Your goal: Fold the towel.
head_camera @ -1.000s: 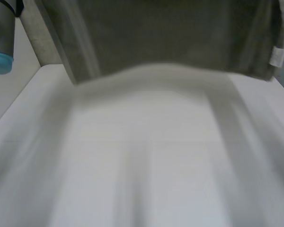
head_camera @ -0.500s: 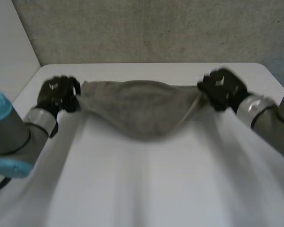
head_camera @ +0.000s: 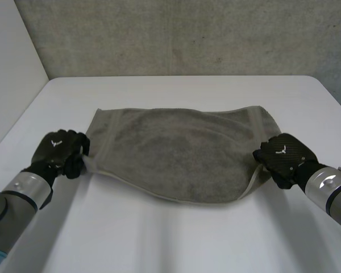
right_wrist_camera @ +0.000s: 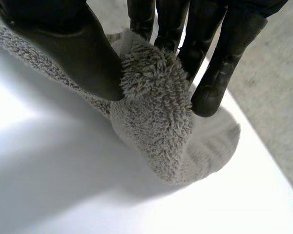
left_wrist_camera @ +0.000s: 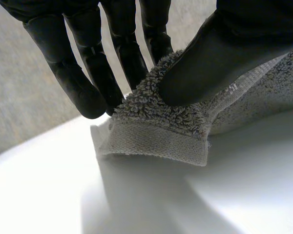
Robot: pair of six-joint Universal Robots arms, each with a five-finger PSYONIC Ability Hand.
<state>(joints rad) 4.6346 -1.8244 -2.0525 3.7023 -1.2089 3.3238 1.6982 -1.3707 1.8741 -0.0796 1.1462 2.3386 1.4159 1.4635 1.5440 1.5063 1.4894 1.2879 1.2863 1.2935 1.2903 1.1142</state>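
the grey towel lies spread in the middle of the white tabletop, its far edge flat and fairly straight towards the far edge, its near edge bowing out towards the near edge. the left hand is at the towel's near left corner, and its fingers and thumb pinch the hemmed corner just above the surface. the right hand is at the near right corner, its fingers and thumb closed on a bunched tuft of the cloth. this looks like the end of laying the towel out flat, with both near corners gripped. the next move probably calls for lowering both corners together onto the tabletop, keeping the edge taut between the hands.
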